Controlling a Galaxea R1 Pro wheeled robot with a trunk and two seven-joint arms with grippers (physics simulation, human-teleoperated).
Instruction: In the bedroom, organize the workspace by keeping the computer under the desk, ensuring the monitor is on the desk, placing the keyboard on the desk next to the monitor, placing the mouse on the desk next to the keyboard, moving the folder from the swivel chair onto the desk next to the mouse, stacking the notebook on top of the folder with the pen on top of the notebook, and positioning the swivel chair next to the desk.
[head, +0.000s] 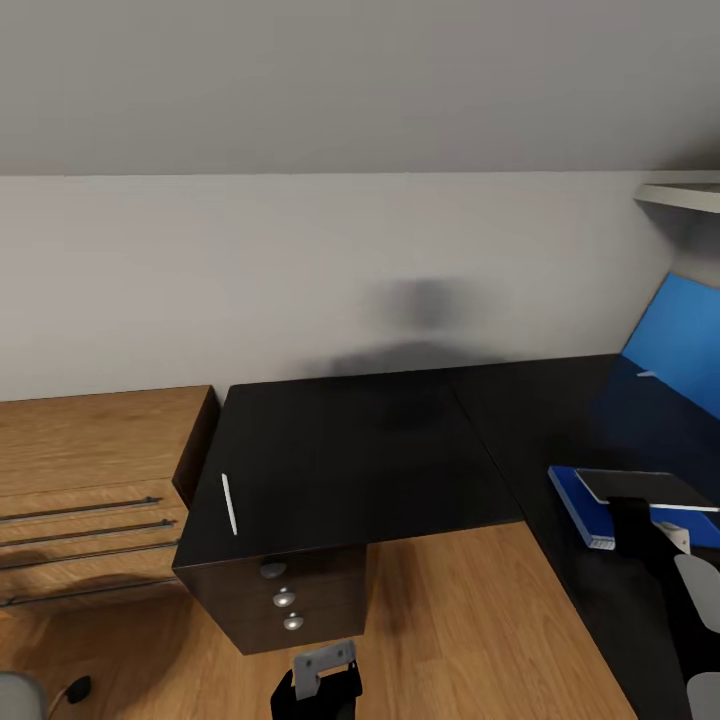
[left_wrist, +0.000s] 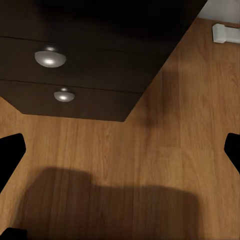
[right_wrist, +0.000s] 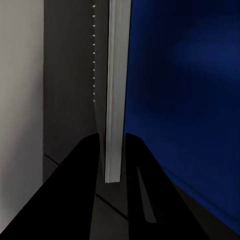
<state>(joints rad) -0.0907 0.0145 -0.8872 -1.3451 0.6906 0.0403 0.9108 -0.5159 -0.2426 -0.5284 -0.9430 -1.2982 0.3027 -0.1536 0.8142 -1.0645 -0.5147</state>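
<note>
Grey notebook (right_wrist: 114, 95) pinched edge-on in your right pincer (right_wrist: 111, 165), over blue folder (head: 580, 505) at 4 o'clock on surface (head: 350, 450). Stacking step: lower flat, release. Pen (head: 229, 503) waits at 8 o'clock. Left pincer (left_wrist: 120, 145) spread wide, empty.

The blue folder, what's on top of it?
A grey notebook, pinched by the right gripper, sits over the folder. It is not resting flat.

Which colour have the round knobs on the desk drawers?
Silver; the knobs show best in the left wrist view.
</note>
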